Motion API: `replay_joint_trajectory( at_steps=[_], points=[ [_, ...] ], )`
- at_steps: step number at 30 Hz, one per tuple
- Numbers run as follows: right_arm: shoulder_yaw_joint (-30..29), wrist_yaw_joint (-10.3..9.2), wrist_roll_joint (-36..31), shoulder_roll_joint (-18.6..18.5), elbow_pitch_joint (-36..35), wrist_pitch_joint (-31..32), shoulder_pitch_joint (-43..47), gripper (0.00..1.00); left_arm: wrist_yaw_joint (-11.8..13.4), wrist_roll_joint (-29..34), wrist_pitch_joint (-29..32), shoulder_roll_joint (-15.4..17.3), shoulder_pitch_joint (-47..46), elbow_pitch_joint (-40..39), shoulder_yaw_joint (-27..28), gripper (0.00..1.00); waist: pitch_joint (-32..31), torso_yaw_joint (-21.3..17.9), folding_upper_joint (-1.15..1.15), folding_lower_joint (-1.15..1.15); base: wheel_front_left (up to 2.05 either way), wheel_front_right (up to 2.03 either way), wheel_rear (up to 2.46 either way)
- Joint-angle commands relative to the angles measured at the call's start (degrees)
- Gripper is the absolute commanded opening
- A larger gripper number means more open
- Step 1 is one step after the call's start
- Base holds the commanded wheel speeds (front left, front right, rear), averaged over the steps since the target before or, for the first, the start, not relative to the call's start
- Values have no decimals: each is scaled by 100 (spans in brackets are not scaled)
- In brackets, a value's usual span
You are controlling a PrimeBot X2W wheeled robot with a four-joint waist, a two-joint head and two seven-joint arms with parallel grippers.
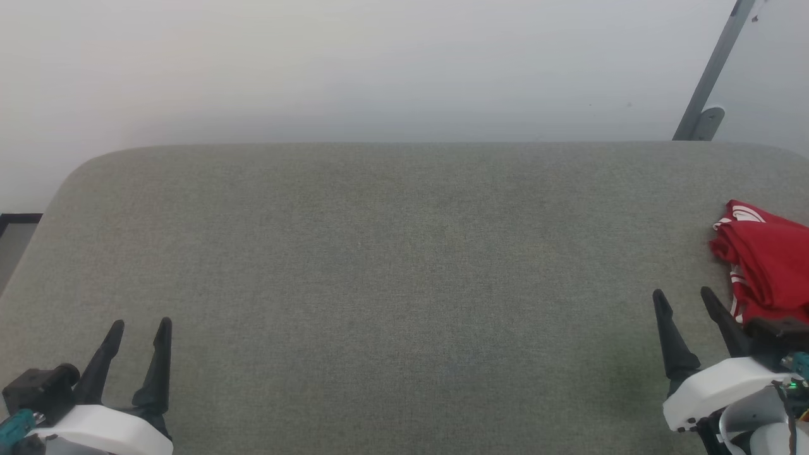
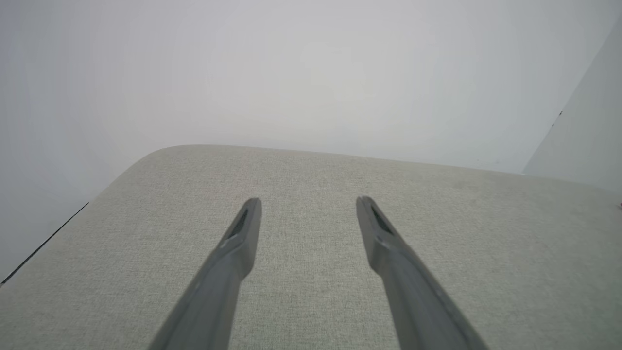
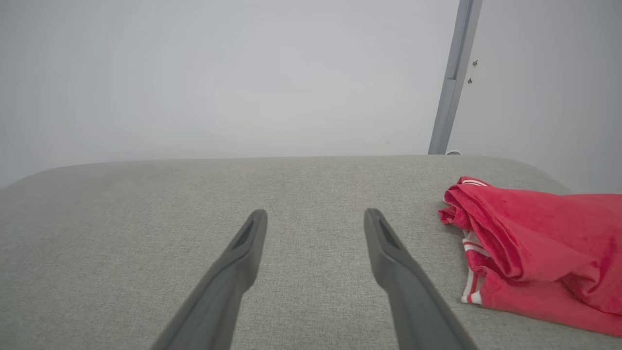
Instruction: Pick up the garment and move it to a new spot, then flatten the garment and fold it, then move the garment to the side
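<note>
1. Bunched red garment [image 1: 768, 265] w/ white-striped trim lies at far right edge of table [image 1: 379, 253].
2. Empty right gripper [image 1: 682, 292]: fingers spread, just beside garment.
3. Empty left gripper [image 1: 141, 323]: fingers spread, well apart from it.

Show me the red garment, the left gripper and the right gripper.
The garment [image 3: 544, 233]: right wrist view, on its red cloth.
The left gripper [image 1: 141, 321]: head view, between its two fingertips.
The right gripper [image 1: 682, 291]: head view, between its two fingertips.

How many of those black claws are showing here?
2. The left claw sits at the lower left over the grey surface; the right claw at the lower right, beside the red garment. Both are open.
</note>
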Motion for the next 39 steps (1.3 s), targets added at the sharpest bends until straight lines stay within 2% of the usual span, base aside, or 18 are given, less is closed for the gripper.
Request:
replay_joint_trajectory(
  at_steps=[1, 11, 12, 15, 39],
  points=[
    [-8, 1, -9, 21, -38, 22, 41, 100, -7, -12, -24, -12, 70, -32, 0, 100, -2, -1, 0, 0, 0, 0, 0],
    [39, 1, 34, 60, -48, 29, 63, 100, -7, -95, -24, -57, 78, -61, 66, 100, -14, 11, 0, 0, 0, 0, 0],
    [38, 0, 19, 41, -34, 20, 30, 0, 0, -86, 0, -53, 32, -51, 53, 0, -15, 11, 0, 0, 0, 0, 0],
    [40, 0, 89, 122, 146, 49, 111, 0, 0, -155, 32, -246, 110, 96, 7, 0, -15, 9, 0, 0, 0, 0, 0],
    [-93, 0, 2263, 340, 80, 428, 4, 0, -3, -1890, 651, -760, -95, -16, 240, 0, 4, -13, 0, 0, 0, 0, 0]
  ],
)
